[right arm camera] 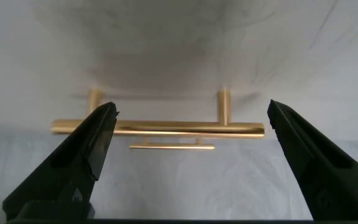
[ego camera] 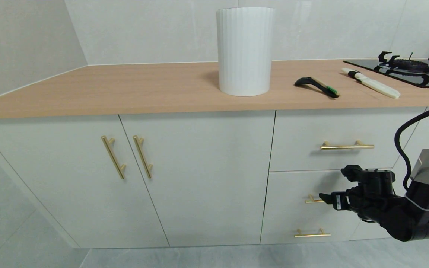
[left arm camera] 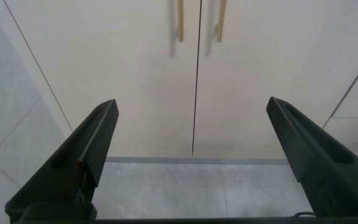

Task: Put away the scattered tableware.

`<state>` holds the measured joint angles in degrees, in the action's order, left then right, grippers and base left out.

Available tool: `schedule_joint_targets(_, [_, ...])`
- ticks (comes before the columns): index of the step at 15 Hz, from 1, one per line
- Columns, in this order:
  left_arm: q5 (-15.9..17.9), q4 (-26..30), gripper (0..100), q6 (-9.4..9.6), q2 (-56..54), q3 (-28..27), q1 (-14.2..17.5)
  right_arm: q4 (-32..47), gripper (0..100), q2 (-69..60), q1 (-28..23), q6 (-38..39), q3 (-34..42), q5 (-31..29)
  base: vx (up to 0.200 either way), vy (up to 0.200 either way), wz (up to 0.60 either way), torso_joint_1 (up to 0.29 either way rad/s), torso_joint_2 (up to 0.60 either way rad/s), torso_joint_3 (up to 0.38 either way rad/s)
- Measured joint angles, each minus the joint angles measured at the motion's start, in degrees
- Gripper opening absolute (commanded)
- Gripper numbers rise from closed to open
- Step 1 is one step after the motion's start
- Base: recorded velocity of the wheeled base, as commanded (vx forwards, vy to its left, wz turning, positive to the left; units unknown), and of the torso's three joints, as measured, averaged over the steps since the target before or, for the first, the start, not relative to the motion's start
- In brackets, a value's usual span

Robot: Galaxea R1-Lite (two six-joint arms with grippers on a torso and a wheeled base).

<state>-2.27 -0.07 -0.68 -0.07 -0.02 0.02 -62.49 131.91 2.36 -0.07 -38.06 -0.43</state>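
The right hand, spread wide, faces a gold drawer handle just ahead. The left hand, likewise open, hangs low before the cabinet doors. On the wooden tabletop, a black utensil and a white utensil lie between a ribbed canister and the hob.

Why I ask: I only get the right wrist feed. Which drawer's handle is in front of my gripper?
Observer: The middle drawer's handle, of three stacked under the countertop; the right gripper is open just before it.
Operator: Where's the tableware?
Observer: On the countertop above: a black-handled tool and a white utensil, beside a tall white container.
Operator: And the other arm?
Observer: The left gripper is open, facing the double cupboard doors.
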Motion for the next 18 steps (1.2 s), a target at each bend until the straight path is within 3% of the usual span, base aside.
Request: schedule_joint_targets(18, [0.02, 0.0, 100, 0.02, 0.0, 0.02, 0.05, -3.55, 100, 5.3, -0.02, -0.99, -1.62, -0.52, 0.0, 0.0, 0.0, 0.0, 0.0, 0.0])
